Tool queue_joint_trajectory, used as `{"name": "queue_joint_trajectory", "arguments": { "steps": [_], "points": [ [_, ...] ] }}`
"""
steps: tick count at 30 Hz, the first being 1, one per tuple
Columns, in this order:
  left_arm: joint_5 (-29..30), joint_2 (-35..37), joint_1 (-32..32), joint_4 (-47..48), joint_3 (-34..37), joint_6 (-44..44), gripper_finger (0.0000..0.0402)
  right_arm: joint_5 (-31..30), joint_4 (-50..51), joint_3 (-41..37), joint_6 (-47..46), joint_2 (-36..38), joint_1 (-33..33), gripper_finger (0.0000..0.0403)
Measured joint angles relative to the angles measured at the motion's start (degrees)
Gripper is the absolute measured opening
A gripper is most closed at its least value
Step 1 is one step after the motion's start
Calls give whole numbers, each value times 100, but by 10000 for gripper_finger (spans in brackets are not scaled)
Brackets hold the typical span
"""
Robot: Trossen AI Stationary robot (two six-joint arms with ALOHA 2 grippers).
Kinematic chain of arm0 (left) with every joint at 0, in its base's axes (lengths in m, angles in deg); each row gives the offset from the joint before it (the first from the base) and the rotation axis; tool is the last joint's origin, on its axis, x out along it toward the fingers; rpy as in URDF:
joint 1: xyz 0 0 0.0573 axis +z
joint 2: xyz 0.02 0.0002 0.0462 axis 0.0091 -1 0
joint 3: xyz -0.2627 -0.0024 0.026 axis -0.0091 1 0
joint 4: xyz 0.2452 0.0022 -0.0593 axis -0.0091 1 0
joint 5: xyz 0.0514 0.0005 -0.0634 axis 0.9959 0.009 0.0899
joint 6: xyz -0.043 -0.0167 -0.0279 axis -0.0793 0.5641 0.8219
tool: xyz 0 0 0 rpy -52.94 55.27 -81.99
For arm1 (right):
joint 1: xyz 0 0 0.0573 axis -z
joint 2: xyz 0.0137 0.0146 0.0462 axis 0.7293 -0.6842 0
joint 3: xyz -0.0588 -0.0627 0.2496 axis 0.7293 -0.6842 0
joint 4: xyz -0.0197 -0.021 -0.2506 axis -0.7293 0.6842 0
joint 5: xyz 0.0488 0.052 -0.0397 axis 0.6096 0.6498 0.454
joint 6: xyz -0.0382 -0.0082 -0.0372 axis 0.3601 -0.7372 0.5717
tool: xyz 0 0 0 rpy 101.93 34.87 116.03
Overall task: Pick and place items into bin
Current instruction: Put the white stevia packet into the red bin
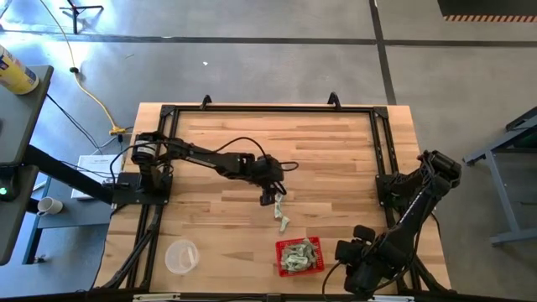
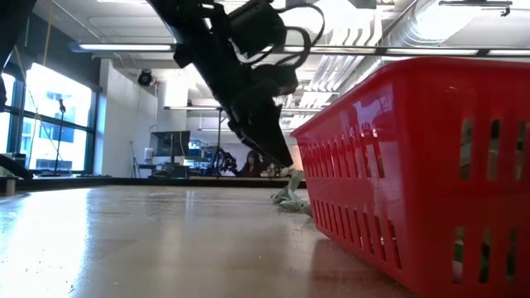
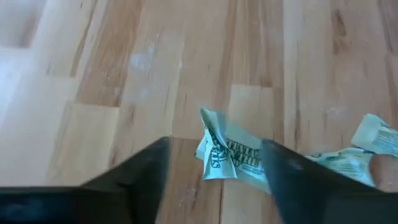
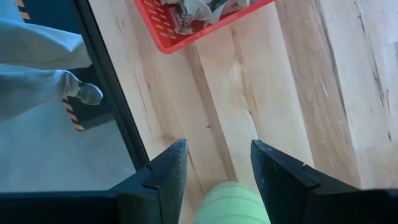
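Observation:
The bin, a red mesh basket (image 1: 299, 256) near the table's front edge, holds several pale green-and-white wrapped items (image 1: 295, 254). Two more items (image 1: 279, 208) (image 1: 284, 223) lie on the wood just beyond it. My left gripper (image 3: 214, 165) hovers open over one crinkled item (image 3: 222, 155), which lies on the table between its fingers. In the low view that gripper (image 2: 280, 159) stands just above the item (image 2: 290, 195). My right gripper (image 4: 214, 149) hangs right of the bin, pointing down, with a pale green rounded thing (image 4: 233, 204) below its fingers. My right gripper has nothing between its two fingers and is clear of the table. The fingers point down. What the green thing is, the picture's edge cuts off.
A clear round container (image 1: 181, 256) stands at the front left. A black frame (image 1: 268, 109) runs around the tabletop. Bare wood lies left of and beyond my left gripper. A person's leg and shoe (image 4: 81, 92) show beside the table's edge near my right arm.

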Motion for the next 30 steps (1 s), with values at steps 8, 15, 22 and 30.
{"name": "queue_joint_trajectory", "arguments": {
  "steps": [8,15,22,30],
  "points": [
    [-109,-162,9,-74,11,114,344,-133,198,0,17,-2,0,169],
    [-114,-253,15,-669,-2,73,267,-251,378,0,17,-2,2,170],
    [-342,-670,15,-537,11,291,229,-233,436,0,17,-2,26,170],
    [-204,-717,15,-724,-2,287,121,-131,437,0,-27,-2,26,170]
  ]
}}
